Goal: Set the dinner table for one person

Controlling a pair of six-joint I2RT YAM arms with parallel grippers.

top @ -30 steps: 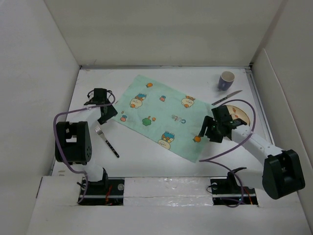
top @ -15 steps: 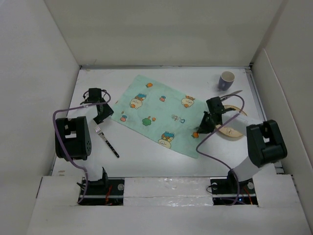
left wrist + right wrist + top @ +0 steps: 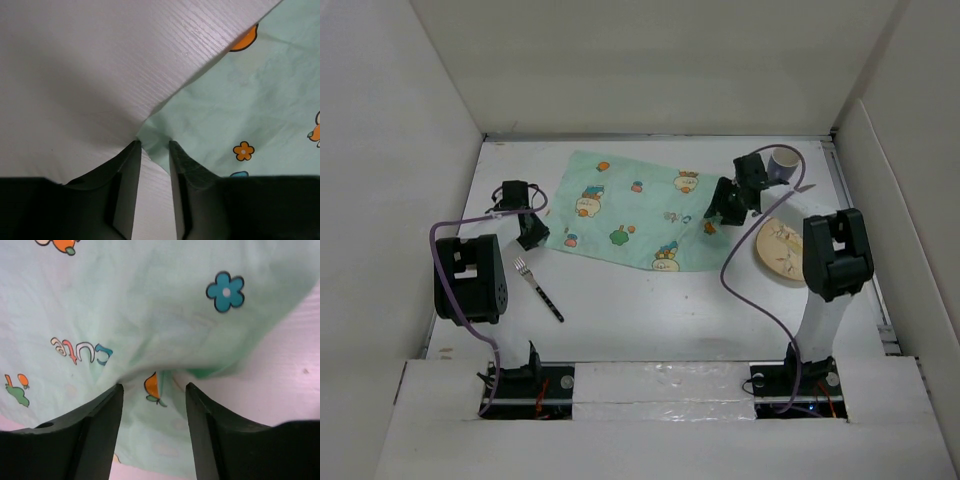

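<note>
Where the dinner table lies: the dinner table (image 3: 620, 310) fills the middle of the overhead frame, white and walled on three sides, and everything else rests on it.
Mat: I see the mint-green cartoon mat (image 3: 630, 210) lying slightly askew across the upper centre of the frame, its long edge sloping down to the right.
Left gripper: the left gripper (image 3: 531, 238) sits left of centre, right at the mat's left corner.
Left jaws: on my left wrist feed the fingers (image 3: 127, 175) stand close together with a strip of bare table showing between them. The mat's corner reaches the tips, but I cannot tell whether it is pinched.
Right gripper: the right gripper (image 3: 713, 220) is over the mat's right end, right of upper centre.
Right jaws: on my right wrist feed they stand well apart. Cloth puckers up into the gap, and I see neither finger pressing on it.
Fork: the fork (image 3: 540, 288) lies on bare table at lower left, below the left gripper and clear of the mat.
Plate: the tan plate (image 3: 778, 250) sits right of centre, partly hidden behind the right arm.
Cup: the purple cup (image 3: 783, 162) stands upright at upper right, just beside the right wrist.
</note>
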